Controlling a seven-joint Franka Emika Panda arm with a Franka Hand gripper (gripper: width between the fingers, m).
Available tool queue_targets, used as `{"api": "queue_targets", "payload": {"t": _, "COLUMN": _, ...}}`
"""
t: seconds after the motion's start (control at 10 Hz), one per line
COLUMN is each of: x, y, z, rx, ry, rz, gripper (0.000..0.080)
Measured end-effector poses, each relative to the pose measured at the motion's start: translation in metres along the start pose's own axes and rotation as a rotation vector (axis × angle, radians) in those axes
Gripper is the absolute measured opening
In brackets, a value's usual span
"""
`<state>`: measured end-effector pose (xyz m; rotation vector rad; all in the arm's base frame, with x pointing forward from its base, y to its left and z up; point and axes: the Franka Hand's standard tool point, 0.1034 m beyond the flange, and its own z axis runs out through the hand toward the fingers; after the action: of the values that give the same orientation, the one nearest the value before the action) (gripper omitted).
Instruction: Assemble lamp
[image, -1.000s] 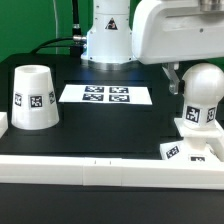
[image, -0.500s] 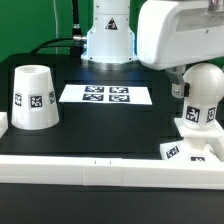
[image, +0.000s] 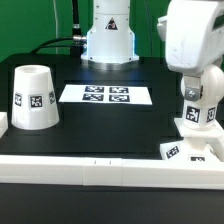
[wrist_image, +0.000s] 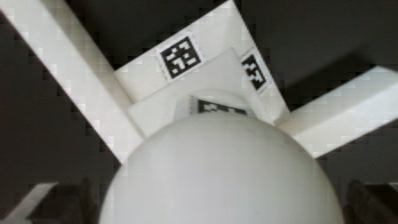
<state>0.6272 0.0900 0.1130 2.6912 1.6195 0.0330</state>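
Observation:
The white rounded bulb (image: 204, 103) stands upright on the flat square base (image: 188, 150) at the exterior view's right, against the white corner wall. My gripper (image: 200, 84) has come down over the top of the bulb. In the wrist view the bulb (wrist_image: 217, 170) fills the foreground, and my gripper (wrist_image: 217, 205) straddles it, with a dark finger on each side and a small gap at each. The jaws are open and do not touch the bulb. The tagged base (wrist_image: 187, 72) shows beyond the bulb. The tapered shade (image: 32, 97) stands mouth down at the exterior view's left.
The marker board (image: 105, 95) lies flat in the middle of the black table. A low white wall (image: 100, 166) runs along the front edge and turns up at the exterior view's right. The robot's white pedestal (image: 108, 40) stands at the back.
The gripper has turned in place, and the hand still covers the top of the bulb. The bulb, base and shade have not moved.

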Motion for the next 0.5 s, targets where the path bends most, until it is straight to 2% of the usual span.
{"api": "queue_targets", "payload": {"t": 0.5, "x": 0.0064, "y": -0.0012, "z": 0.0025, "rx": -0.015, "ry": -0.036, "rz": -0.398, "gripper": 0.0698}}
